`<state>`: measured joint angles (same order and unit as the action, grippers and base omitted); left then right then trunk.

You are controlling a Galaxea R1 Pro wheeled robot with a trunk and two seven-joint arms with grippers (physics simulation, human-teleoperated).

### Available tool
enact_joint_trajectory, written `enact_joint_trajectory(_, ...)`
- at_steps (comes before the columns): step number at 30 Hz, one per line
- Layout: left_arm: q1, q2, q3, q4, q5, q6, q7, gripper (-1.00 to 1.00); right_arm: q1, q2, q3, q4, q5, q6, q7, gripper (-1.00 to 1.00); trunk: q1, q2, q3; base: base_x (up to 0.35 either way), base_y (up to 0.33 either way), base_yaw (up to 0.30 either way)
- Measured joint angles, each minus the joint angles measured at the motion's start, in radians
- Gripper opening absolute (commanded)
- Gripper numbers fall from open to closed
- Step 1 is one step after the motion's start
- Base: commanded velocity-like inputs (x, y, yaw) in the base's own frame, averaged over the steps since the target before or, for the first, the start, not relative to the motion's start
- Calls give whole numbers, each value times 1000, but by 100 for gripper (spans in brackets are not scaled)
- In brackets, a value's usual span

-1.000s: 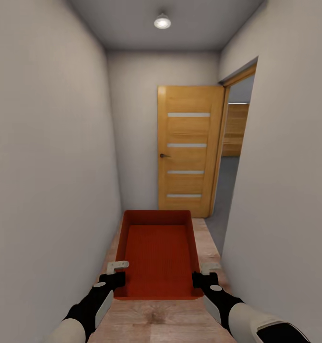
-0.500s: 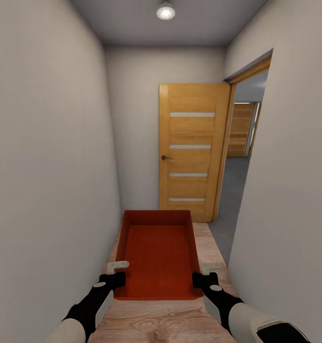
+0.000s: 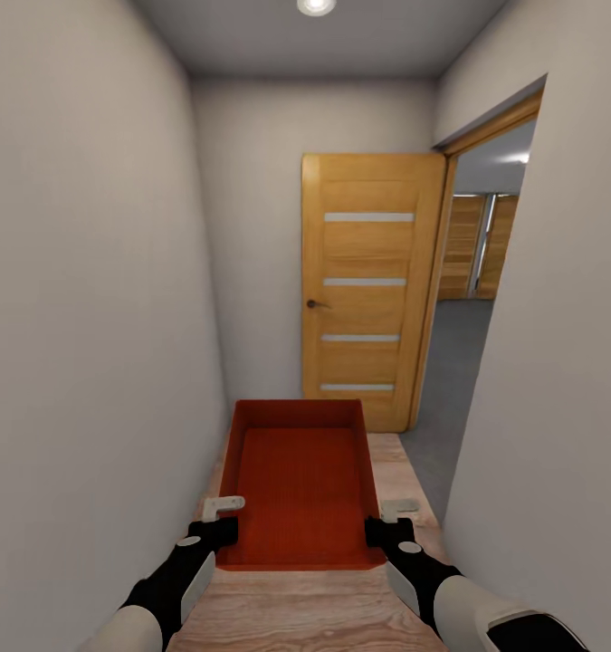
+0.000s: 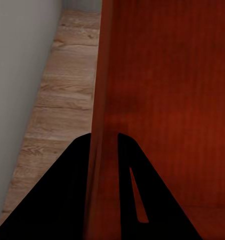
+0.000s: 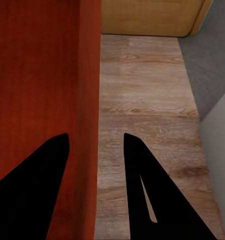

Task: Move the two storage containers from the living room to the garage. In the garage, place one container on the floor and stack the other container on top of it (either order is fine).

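White hallway walls (image 3: 88, 299) flank the orange bin (image 3: 298, 489) at lower centre, left pincer (image 3: 222, 518) and right pincer (image 3: 385, 523) each closed over a side wall to carry it level.

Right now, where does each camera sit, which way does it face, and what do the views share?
Head: up top, facing down a hallway at the door; both arms, left pincer and right pincer on the bin.
Left wrist: along its fingers straddling a bin wall.
Right wrist: along its fingers straddling the opposite wall.
Shared: bin, wood floor.
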<state>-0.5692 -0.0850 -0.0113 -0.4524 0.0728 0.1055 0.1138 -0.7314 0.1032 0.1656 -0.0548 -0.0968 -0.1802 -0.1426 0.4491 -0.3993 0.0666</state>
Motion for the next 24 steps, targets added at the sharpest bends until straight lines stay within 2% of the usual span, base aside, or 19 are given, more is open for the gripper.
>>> enact_joint_trajectory(24,0,0,0,-1,-1,0,0,-100,0,0,0,-1,0,-1,0,-100,0,0,0,325,0,0)
